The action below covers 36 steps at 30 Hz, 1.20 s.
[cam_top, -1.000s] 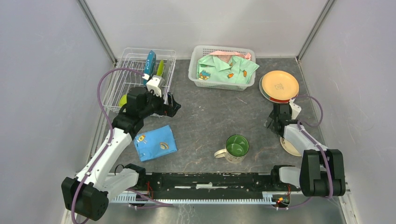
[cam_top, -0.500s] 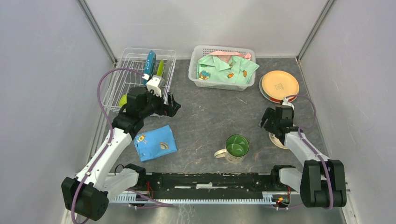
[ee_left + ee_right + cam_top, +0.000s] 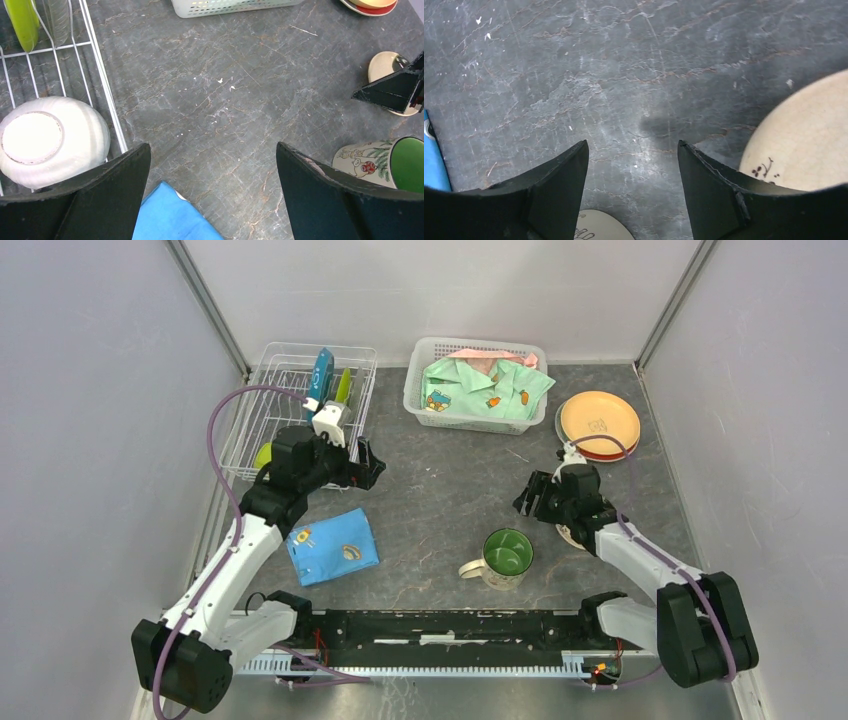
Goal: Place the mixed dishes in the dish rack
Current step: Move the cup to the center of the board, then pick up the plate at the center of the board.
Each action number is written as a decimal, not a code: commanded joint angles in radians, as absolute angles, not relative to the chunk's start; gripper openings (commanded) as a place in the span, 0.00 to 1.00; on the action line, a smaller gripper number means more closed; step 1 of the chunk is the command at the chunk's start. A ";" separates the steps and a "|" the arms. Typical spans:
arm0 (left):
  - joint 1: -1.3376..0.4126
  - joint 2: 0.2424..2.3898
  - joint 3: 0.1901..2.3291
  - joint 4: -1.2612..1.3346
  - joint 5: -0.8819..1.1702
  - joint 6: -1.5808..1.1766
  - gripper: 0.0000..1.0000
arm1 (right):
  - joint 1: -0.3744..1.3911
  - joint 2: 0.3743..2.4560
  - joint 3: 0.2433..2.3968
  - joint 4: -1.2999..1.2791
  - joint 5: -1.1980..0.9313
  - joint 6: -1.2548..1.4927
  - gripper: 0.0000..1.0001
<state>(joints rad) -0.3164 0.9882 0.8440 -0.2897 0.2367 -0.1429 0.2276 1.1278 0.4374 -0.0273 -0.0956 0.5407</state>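
Step in hand: fetching the next dish. My right gripper (image 3: 535, 497) hovers over bare table (image 3: 450, 480), just beside the mug (image 3: 506, 556) on its far side, toward the middle. I judge the cream plate is the target. Fingers are apart with nothing between them; the wrist view shows only stone under the gap.

My left gripper (image 3: 368, 462) sits just off the right side of the dish rack (image 3: 262, 405), fingers wide apart, empty.

Mug: near-centre of the table, right of the blue cloth (image 3: 332, 546), well apart from the rack. It looks upright, mouth up, green inside showing, so the long axis is vertical. The handle sticks out toward my left arm's side, slightly toward the near edge.

Next move as I read it:
- bring the right gripper to the right until it is over the cream plate's right edge
- drop one finger inside and one outside the rim
- close, lift straight up, carry left to the rack

Risk: the left arm is parked on the rack's approach side, so it may need to clear or take a handover.

Also waiting: mug just beside my right fingers, and the orange plate (image 3: 598, 422) stacked far right. Already racked: blue plate (image 3: 320, 380) and lime-green plate (image 3: 343, 387) on edge, white bowl (image 3: 50, 142) upside down.
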 commanded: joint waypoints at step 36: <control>-0.321 0.965 0.839 -0.265 0.204 -0.101 1.00 | -0.110 1.002 0.364 -0.255 0.287 0.627 0.70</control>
